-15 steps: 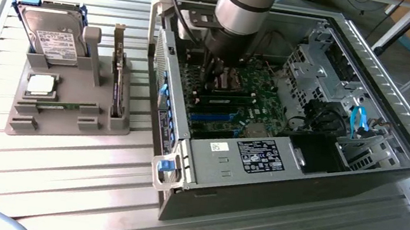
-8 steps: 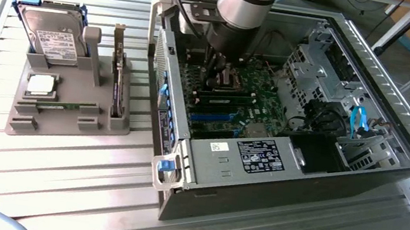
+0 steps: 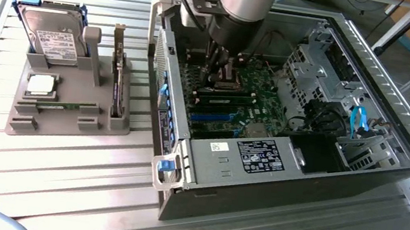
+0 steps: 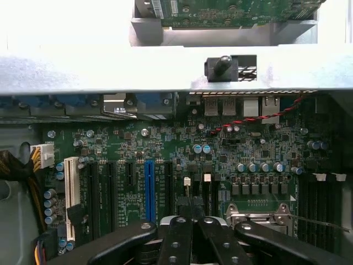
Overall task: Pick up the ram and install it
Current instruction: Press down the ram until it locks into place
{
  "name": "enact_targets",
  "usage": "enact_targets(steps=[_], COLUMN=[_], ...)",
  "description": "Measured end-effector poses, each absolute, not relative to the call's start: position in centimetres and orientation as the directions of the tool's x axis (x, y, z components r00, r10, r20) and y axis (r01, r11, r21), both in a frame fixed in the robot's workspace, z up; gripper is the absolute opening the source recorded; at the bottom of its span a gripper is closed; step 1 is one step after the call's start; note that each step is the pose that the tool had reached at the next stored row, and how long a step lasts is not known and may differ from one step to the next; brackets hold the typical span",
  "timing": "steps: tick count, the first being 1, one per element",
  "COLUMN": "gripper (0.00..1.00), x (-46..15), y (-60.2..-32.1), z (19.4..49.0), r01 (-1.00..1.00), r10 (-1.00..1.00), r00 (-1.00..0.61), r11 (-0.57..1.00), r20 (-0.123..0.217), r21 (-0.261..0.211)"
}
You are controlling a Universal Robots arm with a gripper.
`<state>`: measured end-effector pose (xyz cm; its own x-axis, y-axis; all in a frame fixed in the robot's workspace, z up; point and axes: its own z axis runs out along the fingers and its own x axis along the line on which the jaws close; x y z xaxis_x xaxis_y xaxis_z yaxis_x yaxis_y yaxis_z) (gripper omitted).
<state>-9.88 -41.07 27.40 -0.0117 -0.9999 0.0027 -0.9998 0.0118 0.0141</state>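
The ram (image 3: 58, 105) is a thin green stick lying flat in the rear ram slot of the grey holder (image 3: 45, 124), at the exterior view's left. My gripper (image 3: 222, 73) is well away from it, lowered inside the open computer case (image 3: 276, 178) over the green motherboard (image 4: 165, 143). In the wrist view my gripper (image 4: 192, 216) is shut, its black fingers (image 4: 177, 237) pressed together with nothing between them. It hangs just above the board beside the metal processor socket (image 4: 259, 212). Dark memory slots (image 4: 317, 207) run alongside that socket.
The holder also carries a hard drive (image 3: 53, 35), a square silver processor chip (image 3: 40, 84) and an upright expansion card (image 3: 120, 80). Inside the case are a labelled power supply (image 3: 259, 155), a drive cage (image 3: 315, 64), blue cables (image 3: 359, 120) and a blue slot (image 4: 149, 187).
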Motion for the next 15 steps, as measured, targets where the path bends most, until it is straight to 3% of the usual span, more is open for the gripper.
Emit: enact_targets(steps=[15], gripper=[0.10], x=[-8.0], y=[-41.1], z=[27.4], r01=[-1.000], r10=[-1.000], r00=[-0.012], r11=[0.012], r20=[0.003], r21=[0.014])
